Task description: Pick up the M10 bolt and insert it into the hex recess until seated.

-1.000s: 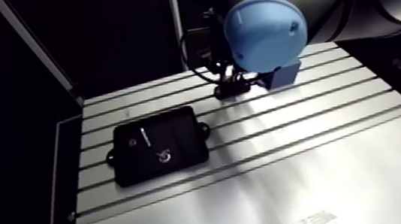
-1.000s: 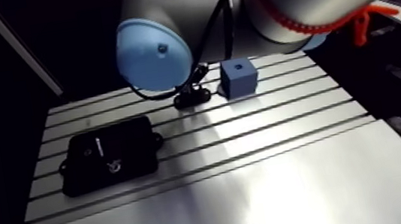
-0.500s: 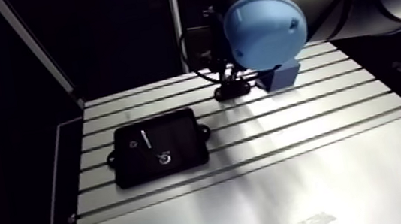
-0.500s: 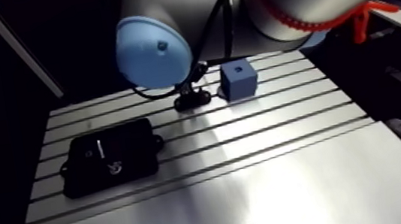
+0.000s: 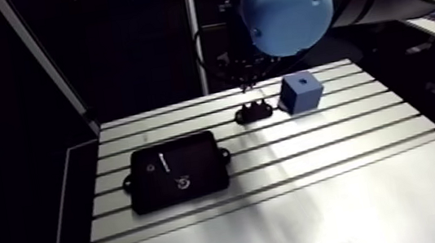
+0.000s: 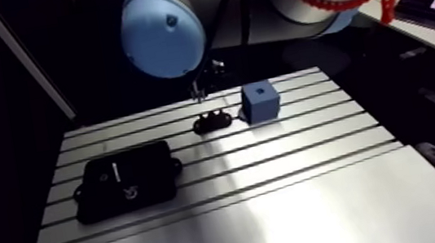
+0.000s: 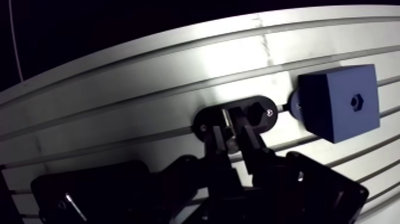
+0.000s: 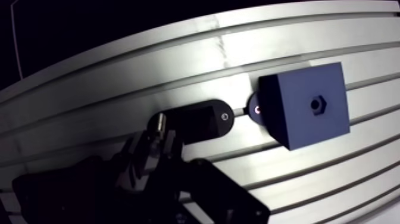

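Your gripper is clenched on the M10 bolt. In the wrist view the two fingers stand close together with a short piece of bright metal pinched between their tips, and that is all you can see of the bolt. The fingers hide the rest of it. Directly under the fingertips lies a small black oval holder with a screw at each end. In the arm view the gripper hangs above this holder with a gap of bare table showing between them, so the bolt is up off the surface. The blue cube sits just to the right of the holder, near it but not touching, on the far part of the slotted table. Its hex recess faces upward and shows as a small dark hexagon in the middle of the top face. The bolt is therefore to the left of the recess, over the holder and not over the cube. A flat black plate lies well apart from the gripper, to the left and nearer. A short pale bar and a small ring-shaped part rest on it.
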You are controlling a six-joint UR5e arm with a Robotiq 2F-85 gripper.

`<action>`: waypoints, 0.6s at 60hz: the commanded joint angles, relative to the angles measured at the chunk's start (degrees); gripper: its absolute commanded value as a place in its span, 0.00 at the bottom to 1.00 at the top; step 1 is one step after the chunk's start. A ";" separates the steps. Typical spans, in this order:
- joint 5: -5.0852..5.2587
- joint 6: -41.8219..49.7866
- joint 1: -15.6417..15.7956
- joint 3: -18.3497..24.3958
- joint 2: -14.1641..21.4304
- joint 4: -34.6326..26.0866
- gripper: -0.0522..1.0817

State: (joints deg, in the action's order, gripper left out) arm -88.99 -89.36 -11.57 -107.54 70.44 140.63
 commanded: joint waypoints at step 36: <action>-0.50 -25.76 -1.00 18.80 3.55 -33.08 0.67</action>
State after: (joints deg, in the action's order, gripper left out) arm -88.94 -108.70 -12.08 -93.37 74.18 113.57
